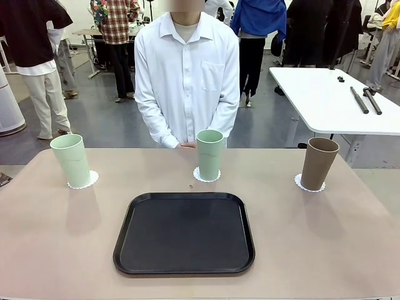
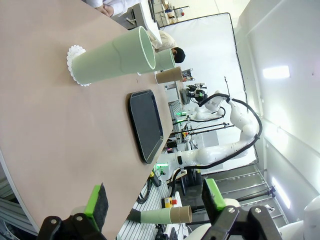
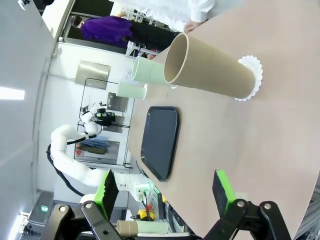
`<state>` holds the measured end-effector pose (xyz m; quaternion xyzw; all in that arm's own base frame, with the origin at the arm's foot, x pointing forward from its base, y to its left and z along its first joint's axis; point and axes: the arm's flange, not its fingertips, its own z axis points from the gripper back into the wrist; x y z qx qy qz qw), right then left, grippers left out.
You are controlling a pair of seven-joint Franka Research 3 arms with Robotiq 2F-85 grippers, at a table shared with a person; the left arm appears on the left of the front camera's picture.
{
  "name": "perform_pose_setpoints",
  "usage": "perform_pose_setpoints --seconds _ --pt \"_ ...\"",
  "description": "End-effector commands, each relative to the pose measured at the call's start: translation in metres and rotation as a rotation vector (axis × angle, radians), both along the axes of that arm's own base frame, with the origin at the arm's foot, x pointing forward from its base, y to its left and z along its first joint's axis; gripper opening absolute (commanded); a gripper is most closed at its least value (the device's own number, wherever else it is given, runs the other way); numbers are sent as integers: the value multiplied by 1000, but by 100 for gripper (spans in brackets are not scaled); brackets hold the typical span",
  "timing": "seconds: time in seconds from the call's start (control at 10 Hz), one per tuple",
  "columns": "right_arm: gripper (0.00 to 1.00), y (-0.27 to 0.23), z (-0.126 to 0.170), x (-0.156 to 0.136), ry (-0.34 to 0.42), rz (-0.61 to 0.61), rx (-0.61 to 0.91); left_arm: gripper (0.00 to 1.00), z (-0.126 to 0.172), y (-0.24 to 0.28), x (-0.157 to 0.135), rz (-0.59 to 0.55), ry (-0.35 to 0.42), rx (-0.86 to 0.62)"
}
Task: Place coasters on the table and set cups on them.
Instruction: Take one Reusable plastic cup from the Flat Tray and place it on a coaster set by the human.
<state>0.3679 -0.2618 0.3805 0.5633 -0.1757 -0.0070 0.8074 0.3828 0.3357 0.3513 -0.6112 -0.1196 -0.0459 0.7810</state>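
Left tool (image 2: 155, 200): we see its green pads spread wide, gripping nothing.
Right tool (image 3: 165, 192): likewise wide apart, holding nothing.
Cups: pale green tumbler (image 1: 72, 160), pale green tumbler (image 1: 209, 154) and tan-brown tumbler (image 1: 318, 162) each upright on a white lacy paper coaster (image 1: 92, 179).
Table: beige-tan top (image 1: 325, 244), black tray (image 1: 184, 234) in the middle.

Three cups (image 1: 210, 154) upright, each on its own coaster (image 1: 310, 183), along far bench (image 1: 50, 244) edge; black tray (image 1: 184, 234) near side.

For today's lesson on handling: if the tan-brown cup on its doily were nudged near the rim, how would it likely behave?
The tan-brown cup is tall and narrows toward its base, so it would probably tip rather than slide. It looks empty, so likely light. The thin paper doily beneath may slip or crumple along with it.
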Motion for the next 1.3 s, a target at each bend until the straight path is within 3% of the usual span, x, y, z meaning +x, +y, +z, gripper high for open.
perform_pose_setpoints --seconds 0.0,1.2 --pt "100 2 -10 7 9 26 23 100 2 0 -1 5 8 10" --pt "100 14 -24 15 50 47 21 100 2 0 -1 5 8 10"
